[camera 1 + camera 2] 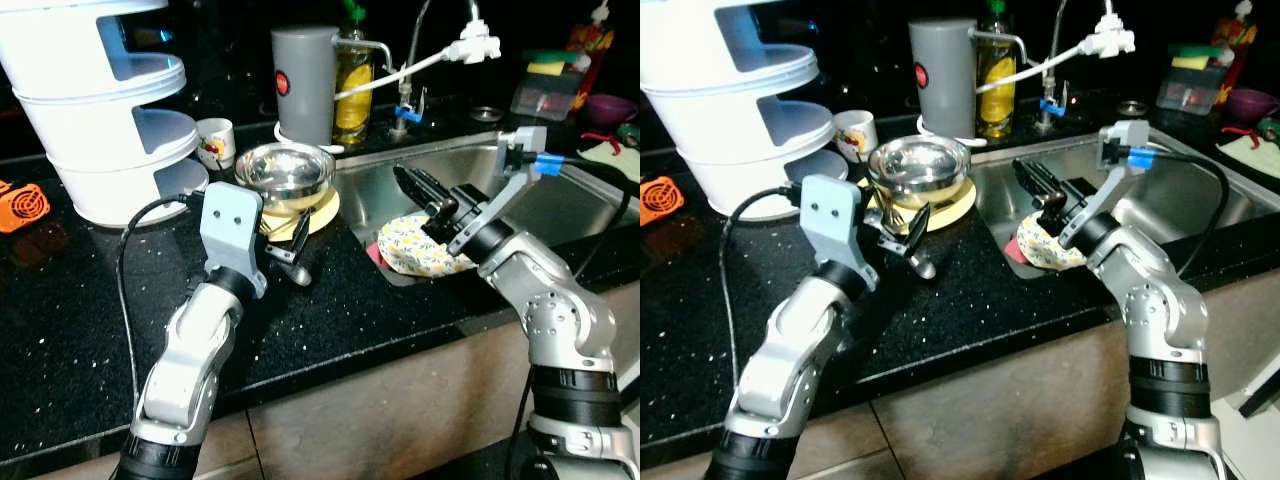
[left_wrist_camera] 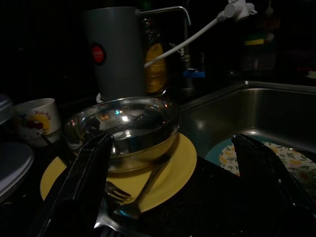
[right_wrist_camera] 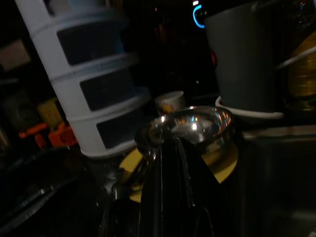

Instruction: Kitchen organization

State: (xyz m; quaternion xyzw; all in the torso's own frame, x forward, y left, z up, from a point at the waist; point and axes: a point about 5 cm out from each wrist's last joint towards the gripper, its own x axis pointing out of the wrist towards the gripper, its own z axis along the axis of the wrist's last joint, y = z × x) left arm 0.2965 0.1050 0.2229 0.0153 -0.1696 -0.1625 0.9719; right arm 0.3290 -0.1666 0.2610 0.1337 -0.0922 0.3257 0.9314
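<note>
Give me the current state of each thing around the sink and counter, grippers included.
Left gripper: open, at the yellow plate's edge.
Right gripper: shut, over the sink.
Steel bowl: upright, on the yellow plate.
Fork: lying on the yellow plate.
Floral plate: tilted in the sink.
Small mug: upright.
Grey jug: upright.

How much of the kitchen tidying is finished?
Little looks done. The left tool is open by the fork on the round yellow plate under the shiny steel bowl. The right tool hovers above the flowered plate in the sink. Only the left tool is still.
</note>
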